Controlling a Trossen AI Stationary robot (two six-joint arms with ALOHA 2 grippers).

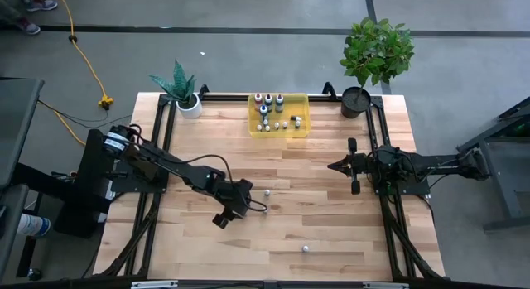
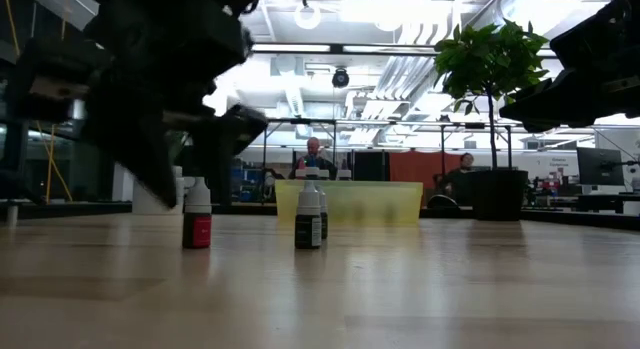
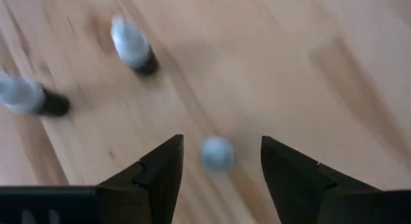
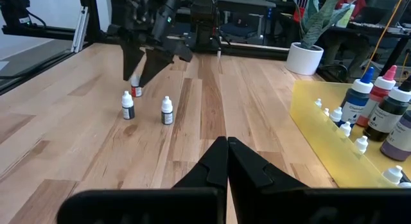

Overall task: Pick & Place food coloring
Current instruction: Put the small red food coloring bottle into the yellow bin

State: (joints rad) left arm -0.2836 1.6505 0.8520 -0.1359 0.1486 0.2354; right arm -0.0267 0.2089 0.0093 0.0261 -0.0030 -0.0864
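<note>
Now we see:
L gripper (image 3: pixel 218 161): fingers spread, astride small bottle (image 3: pixel 217 153) on surface (image 1: pixel 331 206)
R gripper (image 4: pixel 227 161): fingers pressed together, idle

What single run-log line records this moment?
left gripper: open, straddling small bottle | right gripper: shut, waiting | yellow tray: part-filled

Pale wood-plank table (image 1: pixel 331 206), translucent plastic tray (image 1: pixel 299 128)

Left gripper (image 3: pixel 218 176) jaws apart; right gripper (image 4: pixel 227 161) jaws together.
</note>
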